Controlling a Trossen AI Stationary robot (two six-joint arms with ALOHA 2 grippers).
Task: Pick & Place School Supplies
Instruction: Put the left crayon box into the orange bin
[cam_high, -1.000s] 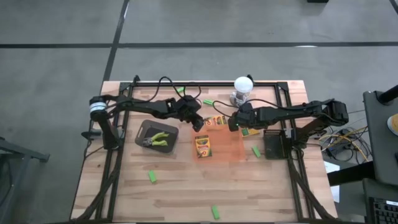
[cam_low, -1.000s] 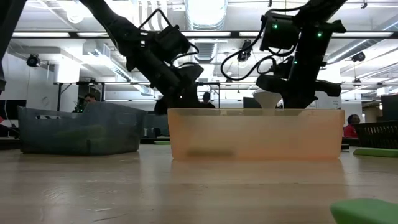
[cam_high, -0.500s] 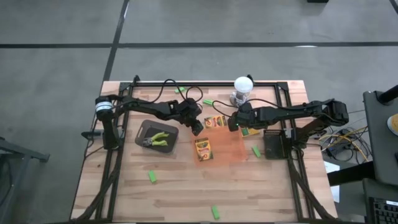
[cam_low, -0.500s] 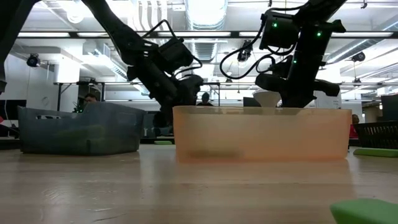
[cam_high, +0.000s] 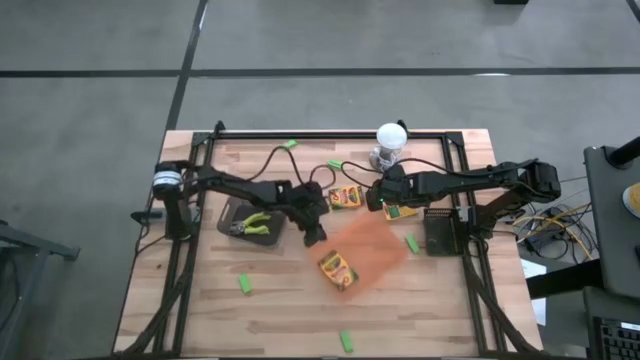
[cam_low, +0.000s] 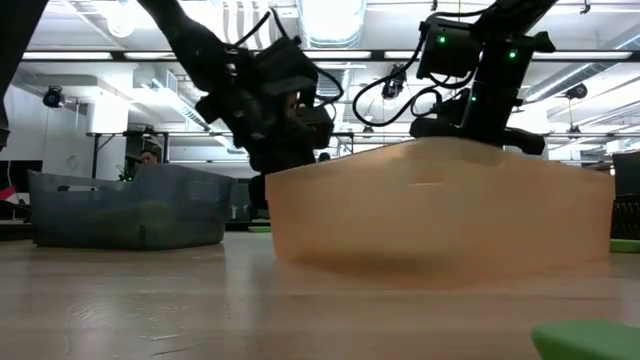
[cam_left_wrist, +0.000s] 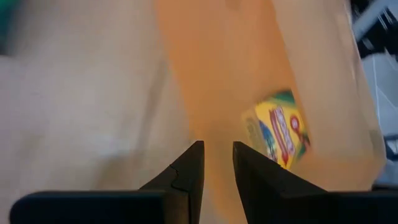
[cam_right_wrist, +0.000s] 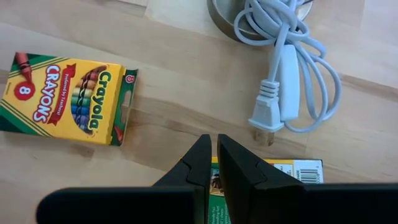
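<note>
High view: an orange translucent tray is lying skewed on the wooden table, with a yellow-and-green crayon box sitting at its near corner. The left gripper is pushing the tray round, its fingers part open at the thin orange wall, as the left wrist view is showing; through that wall the boxed crayons are appearing as a yellow pack with a green edge and red lettering too blurred to read.

A second crayon box is lying flat on the bare wood beside the tray, near the lamp. The right wrist view is giving its print plainly: "Crayola" in green, "CRAYONS" in red, a figure "8" at two corners, and a row of coloured crayons drawn in the middle. The right gripper is hovering with its fingers pressed together and holding nothing, just over a third box, which is showing a green face and a white barcode strip. The white lamp is standing at the far edge with its cable and plug coiled beside it.

Yellow-green pliers are resting in a grey bin near the left arm. Small green pieces are lying scattered over the table.
</note>
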